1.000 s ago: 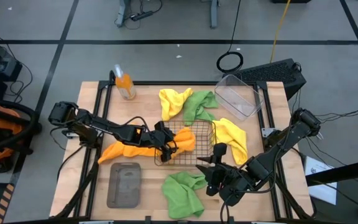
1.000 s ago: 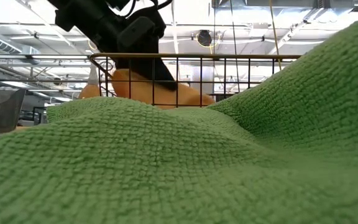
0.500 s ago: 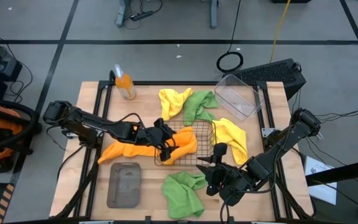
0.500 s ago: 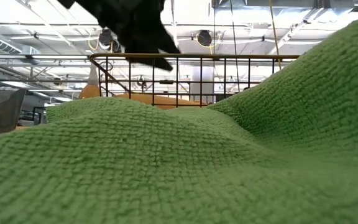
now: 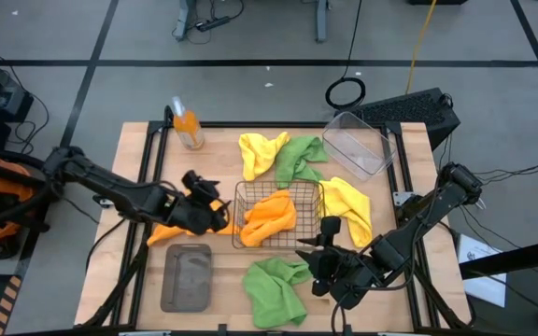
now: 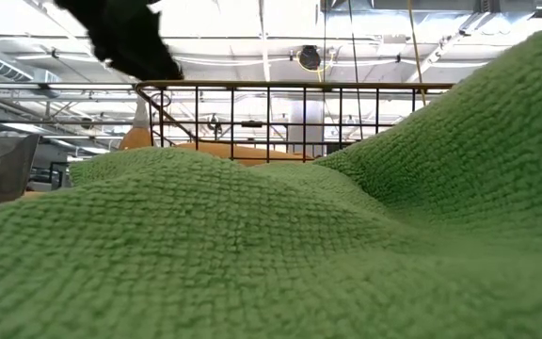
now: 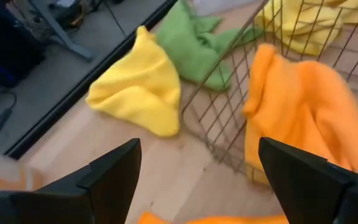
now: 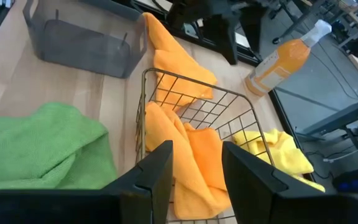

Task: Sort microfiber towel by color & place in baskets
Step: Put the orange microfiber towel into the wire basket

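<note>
A green towel (image 5: 274, 287) is seen nearest, lying by the right gripper (image 5: 318, 260), whose fingers are partly closed on nothing. Left of it, a grey tray (image 5: 187, 277) sits empty. An orange towel (image 5: 271, 214) has just been dropped into the wire basket (image 5: 278, 215); the left gripper (image 5: 200, 189) has been drawn back, wide open and empty, over a second orange towel (image 5: 171, 227), probably next. Farther off, yellow towels (image 5: 261, 152) and a green one lie on the surface beside an empty clear tub (image 5: 360, 143).
</note>
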`<action>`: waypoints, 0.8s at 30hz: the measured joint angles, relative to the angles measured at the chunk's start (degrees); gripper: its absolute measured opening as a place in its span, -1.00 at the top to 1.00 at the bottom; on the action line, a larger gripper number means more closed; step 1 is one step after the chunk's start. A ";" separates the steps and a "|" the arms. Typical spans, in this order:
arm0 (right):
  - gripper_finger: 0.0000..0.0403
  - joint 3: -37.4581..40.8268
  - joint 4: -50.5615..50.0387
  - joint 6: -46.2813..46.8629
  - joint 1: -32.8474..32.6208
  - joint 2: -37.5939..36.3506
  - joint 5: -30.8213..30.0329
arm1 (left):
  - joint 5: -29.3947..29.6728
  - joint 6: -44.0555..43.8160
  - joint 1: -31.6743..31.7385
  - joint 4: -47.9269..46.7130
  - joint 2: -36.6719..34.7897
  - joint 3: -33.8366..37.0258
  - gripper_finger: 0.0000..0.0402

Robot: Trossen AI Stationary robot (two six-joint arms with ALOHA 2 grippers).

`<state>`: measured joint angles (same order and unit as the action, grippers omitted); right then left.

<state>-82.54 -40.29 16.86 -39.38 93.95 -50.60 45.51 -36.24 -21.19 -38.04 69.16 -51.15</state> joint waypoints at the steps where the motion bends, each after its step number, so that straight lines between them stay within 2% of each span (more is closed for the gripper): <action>1: 0.35 0.00 -0.04 0.49 0.00 0.00 -0.01 | 0.08 -0.85 -0.79 -0.30 -0.86 0.92 -0.64; 7: 0.35 0.00 0.09 1.12 0.03 0.00 -0.28 | -4.15 -3.89 -3.49 -2.36 -3.81 6.23 -0.64; 13: 0.35 0.00 2.00 0.63 1.57 0.00 -0.42 | -8.15 -10.63 -3.97 -6.28 -4.04 10.25 -0.64; 19: 0.35 0.00 2.38 0.48 2.43 0.00 -0.27 | -8.93 -24.83 -3.98 -16.66 -4.00 12.03 -0.64; 24: 0.35 0.00 2.38 0.52 2.71 0.00 -0.27 | -8.93 -33.98 -3.98 -17.55 -3.98 15.60 -0.66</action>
<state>-82.54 -37.91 17.39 -36.67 93.95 -50.87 36.58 -70.23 -25.17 -55.60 65.19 -35.55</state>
